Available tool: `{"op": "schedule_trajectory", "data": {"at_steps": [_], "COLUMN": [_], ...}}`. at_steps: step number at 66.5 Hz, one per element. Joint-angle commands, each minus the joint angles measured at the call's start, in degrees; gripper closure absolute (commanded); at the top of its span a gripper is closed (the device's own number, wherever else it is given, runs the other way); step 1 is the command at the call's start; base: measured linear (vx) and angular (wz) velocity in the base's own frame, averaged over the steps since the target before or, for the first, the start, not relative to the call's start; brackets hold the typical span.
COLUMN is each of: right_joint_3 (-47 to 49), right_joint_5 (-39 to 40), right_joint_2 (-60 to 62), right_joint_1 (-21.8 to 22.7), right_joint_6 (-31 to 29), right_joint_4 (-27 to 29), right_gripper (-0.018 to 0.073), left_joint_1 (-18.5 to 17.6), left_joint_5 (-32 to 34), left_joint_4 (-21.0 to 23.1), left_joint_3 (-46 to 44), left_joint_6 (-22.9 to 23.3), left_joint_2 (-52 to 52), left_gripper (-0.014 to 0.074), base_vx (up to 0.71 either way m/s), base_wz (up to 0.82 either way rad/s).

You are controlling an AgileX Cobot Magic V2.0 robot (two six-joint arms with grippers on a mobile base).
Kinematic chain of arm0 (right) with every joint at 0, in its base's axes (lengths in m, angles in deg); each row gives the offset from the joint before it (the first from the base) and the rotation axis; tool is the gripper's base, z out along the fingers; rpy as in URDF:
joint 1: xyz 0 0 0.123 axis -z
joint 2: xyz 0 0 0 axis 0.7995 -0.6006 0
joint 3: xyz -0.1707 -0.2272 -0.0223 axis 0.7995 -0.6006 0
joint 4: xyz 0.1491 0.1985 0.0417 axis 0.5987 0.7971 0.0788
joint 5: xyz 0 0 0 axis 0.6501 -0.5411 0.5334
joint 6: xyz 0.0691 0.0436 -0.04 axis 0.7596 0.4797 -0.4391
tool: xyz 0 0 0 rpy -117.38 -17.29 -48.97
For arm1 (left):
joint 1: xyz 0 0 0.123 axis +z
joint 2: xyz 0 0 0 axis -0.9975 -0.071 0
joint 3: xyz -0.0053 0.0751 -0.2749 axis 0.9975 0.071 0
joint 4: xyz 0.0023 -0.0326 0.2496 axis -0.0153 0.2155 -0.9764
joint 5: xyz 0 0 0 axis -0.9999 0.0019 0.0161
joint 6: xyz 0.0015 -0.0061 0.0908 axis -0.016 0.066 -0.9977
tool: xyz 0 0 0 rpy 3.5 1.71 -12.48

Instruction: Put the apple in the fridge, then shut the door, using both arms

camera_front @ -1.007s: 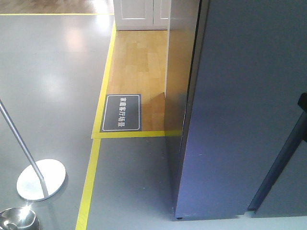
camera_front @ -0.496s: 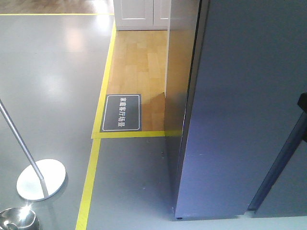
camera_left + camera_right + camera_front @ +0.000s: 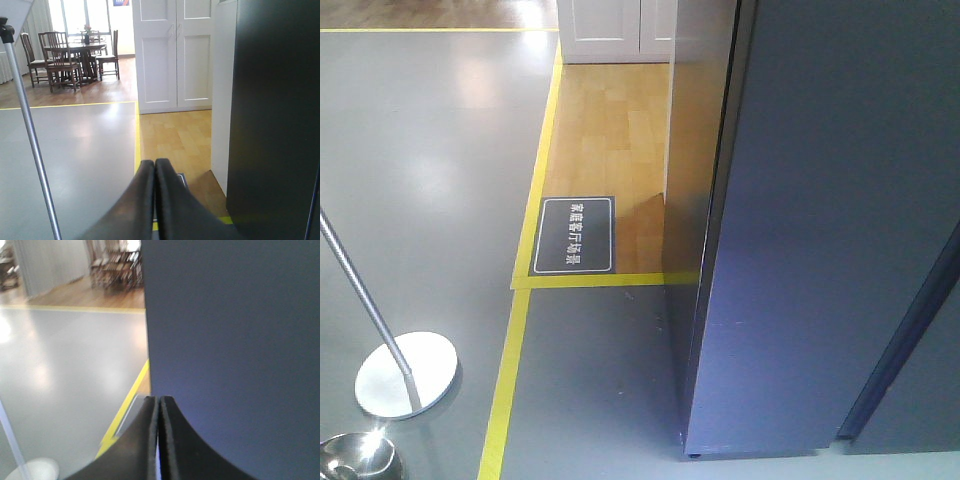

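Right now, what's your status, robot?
Both end effectors, left and right, shut, empty. Fridge looks closed; apple unseen. Stanchion pole stands left.

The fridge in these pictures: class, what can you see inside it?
Nothing inside shows. The fridge presents only its dark grey-blue outer face, so shelves and any apple are hidden. Beside it lie wooden flooring and a floor sign.

door (image 3: 820, 230) blocks right, grey floor (image 3: 420, 180) open left
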Motion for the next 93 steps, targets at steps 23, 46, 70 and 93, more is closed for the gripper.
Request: {"op": "schedule_trajectory", "data": {"at_steps": [23,46,70,93], "right_joint_3": [-21.0,-23.7,-32.2,-35.4], "right_joint_5": [-20.8,-19.6,-23.4,-30.9], "right_joint_2": [28.3,37.1,40.4,40.5], "right_joint_1": [-9.9,-10.1,-10.1,-15.2], "right_joint_6": [1.2,-14.4,-98.5,-110.7], "right_joint_4": [-0.2,16.4,99.3,102.8], "right_gripper": [0.0563,0.0563,0.0562,0.0562], "left_joint_1": [-0.2,-0.2,-0.2,-0.2], "left_joint_5": [3.9,3.9,3.9,3.9], "left_joint_4": [0.0,0.0,0.0,0.0], "left_joint_3": [1.5,1.5,1.5,1.5], "left_joint_6": [0.5,0.5,0.5,0.5], "left_joint_2": [0.4,0.4,0.4,0.4], "left_gripper": [0.0603,0.0603,0.0603,0.0603], "base_vx": [0.00,0.00,0.00,0.00], "base_wz": [0.00,0.00,0.00,0.00]}}
